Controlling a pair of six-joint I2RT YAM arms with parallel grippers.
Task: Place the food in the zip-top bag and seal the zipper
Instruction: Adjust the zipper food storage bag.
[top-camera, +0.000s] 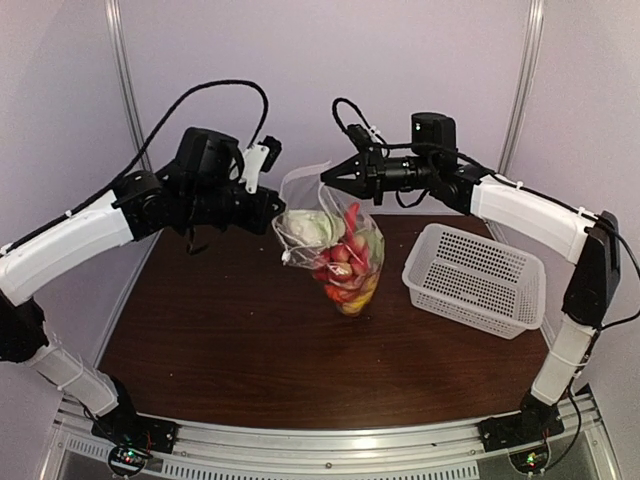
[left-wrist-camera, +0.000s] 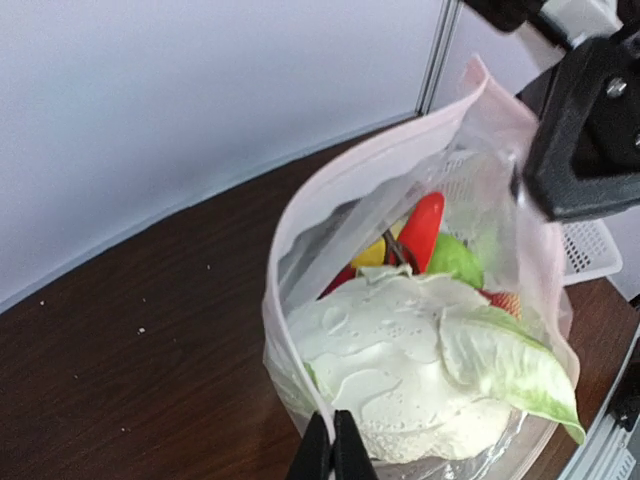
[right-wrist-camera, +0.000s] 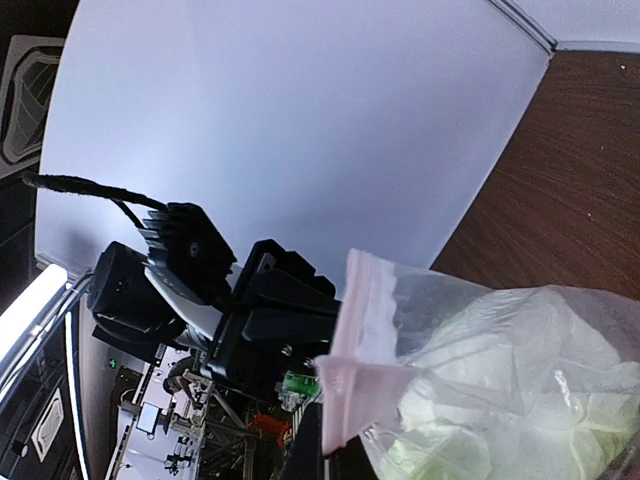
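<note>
With left gripper (left-wrist-camera: 327, 452) and right gripper (top-camera: 328, 178) both pinched shut on bag (left-wrist-camera: 300, 250) rim, could lose grip mid-pull and dump food (top-camera: 345, 268), zipper (right-wrist-camera: 357, 318) unsealed.

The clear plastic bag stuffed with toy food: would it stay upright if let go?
Probably not. The clear crinkly plastic bag looks floppy: it curls and creases at the top. The bulky white toy cauliflower sits high, so it would likely tip. Plastic toys suggest it's light.

Both arms (top-camera: 70, 240) wear white shells, black joints (top-camera: 590, 270) and looping black cables (top-camera: 215, 90).
</note>
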